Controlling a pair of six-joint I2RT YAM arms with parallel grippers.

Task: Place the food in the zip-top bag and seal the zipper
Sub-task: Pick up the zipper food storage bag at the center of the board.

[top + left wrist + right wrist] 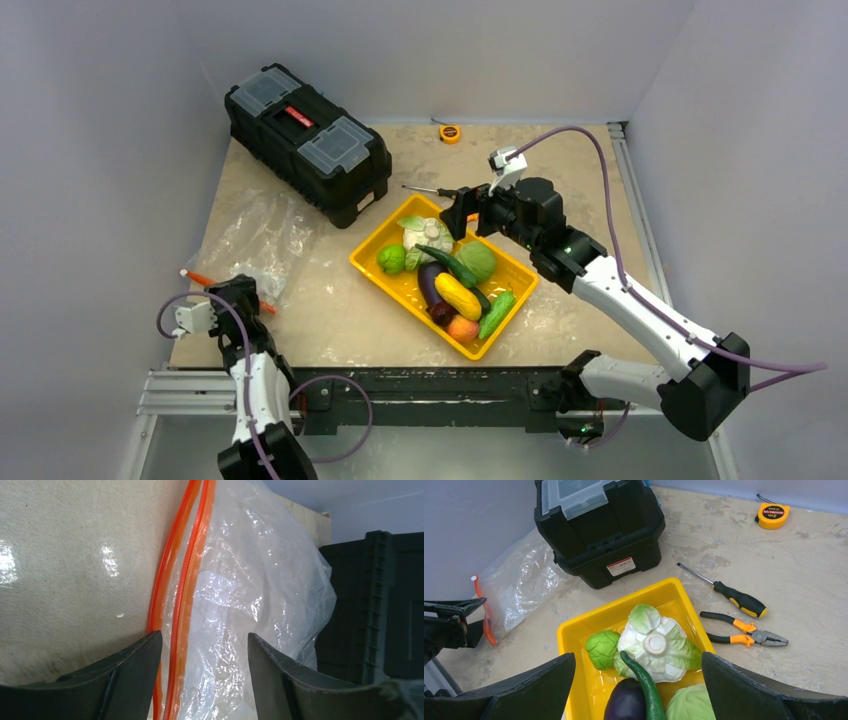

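Note:
The clear zip-top bag (255, 235) lies flat at the left of the table, with its red-orange zipper (186, 580) along its near edge. My left gripper (236, 292) is open and low over the bag mouth, its jaws (204, 634) standing either side of the zipper strip. The food sits in a yellow tray (372, 262): cauliflower (656, 642), green round fruit (603, 648), eggplant (626, 700), cucumber (646, 687), cabbage (689, 705), yellow squash (457, 296), peach (462, 329). My right gripper (458, 215) is open and empty above the tray's far end (638, 655).
A black toolbox (307, 140) stands at the back left, next to the bag. A screwdriver (724, 590) and pliers (744, 632) lie just beyond the tray. A yellow tape measure (450, 133) is by the back wall. Walls close in on three sides.

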